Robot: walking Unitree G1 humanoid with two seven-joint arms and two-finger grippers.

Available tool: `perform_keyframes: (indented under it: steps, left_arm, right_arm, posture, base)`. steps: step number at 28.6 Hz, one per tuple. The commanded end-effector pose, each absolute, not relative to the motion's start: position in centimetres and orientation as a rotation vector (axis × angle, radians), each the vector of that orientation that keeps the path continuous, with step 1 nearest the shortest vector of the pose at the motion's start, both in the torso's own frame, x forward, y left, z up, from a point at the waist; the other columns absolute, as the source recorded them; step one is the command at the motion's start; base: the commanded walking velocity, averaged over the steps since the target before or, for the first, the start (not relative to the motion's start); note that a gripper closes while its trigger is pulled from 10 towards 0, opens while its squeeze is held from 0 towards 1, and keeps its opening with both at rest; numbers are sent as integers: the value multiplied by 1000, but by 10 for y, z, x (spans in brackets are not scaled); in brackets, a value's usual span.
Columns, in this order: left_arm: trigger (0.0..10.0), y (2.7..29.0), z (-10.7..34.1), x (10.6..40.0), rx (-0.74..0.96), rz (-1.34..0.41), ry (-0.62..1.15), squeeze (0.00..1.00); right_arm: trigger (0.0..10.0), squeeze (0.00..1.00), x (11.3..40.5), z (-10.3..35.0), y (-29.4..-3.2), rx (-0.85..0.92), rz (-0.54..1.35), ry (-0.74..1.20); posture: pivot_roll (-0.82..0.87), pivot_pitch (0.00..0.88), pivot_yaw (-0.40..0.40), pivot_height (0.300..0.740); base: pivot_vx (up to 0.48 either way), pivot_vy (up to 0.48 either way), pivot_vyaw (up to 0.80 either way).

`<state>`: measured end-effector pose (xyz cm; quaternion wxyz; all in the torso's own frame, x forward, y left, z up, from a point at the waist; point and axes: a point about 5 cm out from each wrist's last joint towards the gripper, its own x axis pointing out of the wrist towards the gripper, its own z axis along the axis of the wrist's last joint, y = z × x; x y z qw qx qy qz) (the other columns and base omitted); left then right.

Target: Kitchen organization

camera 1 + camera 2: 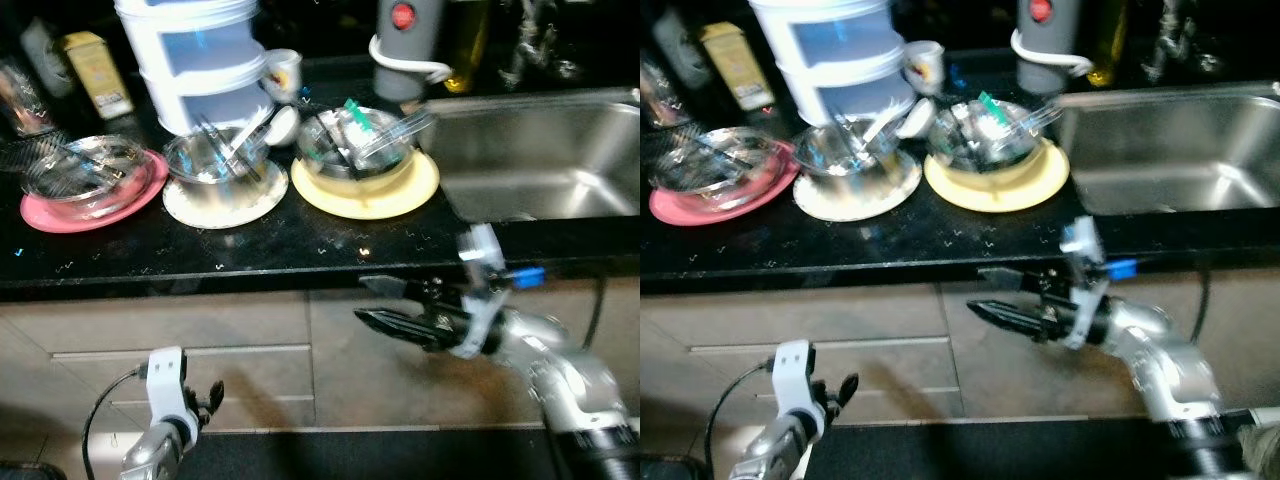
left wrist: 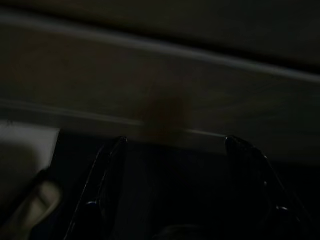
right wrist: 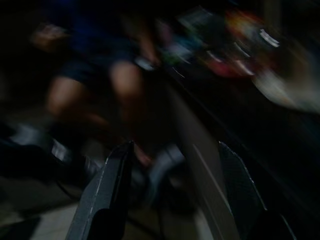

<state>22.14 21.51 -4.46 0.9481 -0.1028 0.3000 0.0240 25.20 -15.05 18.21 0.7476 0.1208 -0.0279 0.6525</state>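
3 dish stacks sit in a row on the black counter [image 1: 300, 255]: a glass bowl on a pink plate [image 1: 60, 213], a steel bowl with utensils on a white plate [image 1: 215, 205], and a cluttered bowl on a yellow plate [image 1: 400, 195], with the sink [image 1: 540, 185] beyond. Below the counter edge, the left gripper [image 1: 205, 398] hangs idle, fingers apart. The right gripper [image 1: 375, 302] points left, fingers spread and empty. Likely next: raise it above the counter before reaching, approaching the rims slowly because the stacks look tippy.

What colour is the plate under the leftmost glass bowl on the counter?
Pink. The plate shows best in the left eye view, under the glass bowl.
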Motion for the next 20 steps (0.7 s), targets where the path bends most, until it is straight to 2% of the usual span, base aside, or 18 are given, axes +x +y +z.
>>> perform_keyframes:
  steps: [1,4,6,10,16,20]
  left_arm:
    - [10000,214,-49,217,-225,51,633,0]
    - [10000,214,-48,217,-225,49,633,0]
    - [10000,213,-48,218,-226,45,632,0]
    - [10000,214,-48,218,-227,41,634,0]
    - [10000,214,-48,219,-226,39,638,0]
    - [10000,214,-48,219,-226,38,640,0]
  right_arm:
    - [10000,0,249,191,-148,283,1443,-98]
    - [10000,0,255,202,-144,291,1399,-163]
    - [10000,0,266,221,-137,294,1301,-266]
    - [10000,0,276,234,-134,299,1215,-306]
    - [10000,0,299,266,-140,345,950,-429]
    - [10000,0,305,274,-145,342,873,-454]
  posture:
    - [-35,0,1,740]
    - [-34,1,5,740]
    - [-32,3,7,740]
    - [-30,3,7,740]
    - [-29,1,10,740]
    - [-31,0,13,740]
  base:
    - [0,0,725]
    - [0,0,0]
    - [0,0,0]
    - [0,0,0]
    - [0,0,800]
    - [0,0,800]
